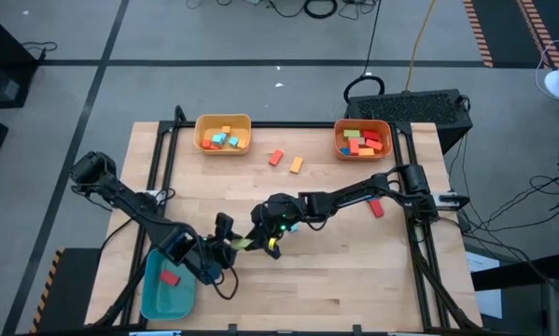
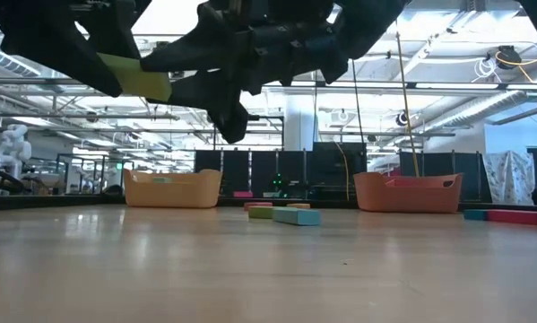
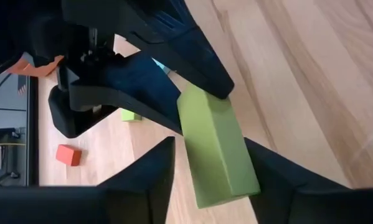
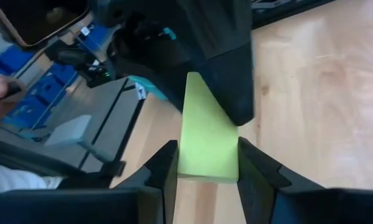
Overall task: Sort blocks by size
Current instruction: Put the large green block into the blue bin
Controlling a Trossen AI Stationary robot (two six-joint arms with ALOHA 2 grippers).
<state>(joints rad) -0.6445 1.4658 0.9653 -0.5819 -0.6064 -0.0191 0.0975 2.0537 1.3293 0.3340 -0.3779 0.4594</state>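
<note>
A yellow-green block [image 1: 247, 245] hangs in the air above the middle of the table, between my two grippers. My right gripper [image 4: 206, 149], reaching in from the right, is shut on one end of it. My left gripper [image 3: 209, 140] comes from the left and stands open around the other end [image 3: 220, 177]. One left finger [image 3: 158, 168] is on each side, and a narrow gap shows along only one. In the low view the block [image 2: 135, 77] sits high above the tabletop. My right gripper pinches the block's end nearest it [image 4: 206, 167] between its two fingers, on the two long side faces. The fingers come from the table's right, slanting a little downward, and lie along the block. The block is lifted clear of the table and sticks out toward my left gripper.
A yellow bin [image 1: 201, 123] and an orange bin [image 1: 339, 131] with blocks stand at the far edge. A teal bin [image 1: 153, 297] at the near left holds a red block. Loose blocks lie on the wood: red-orange [image 1: 276, 157], orange [image 1: 297, 165], red [image 1: 376, 207], light blue [image 2: 296, 216].
</note>
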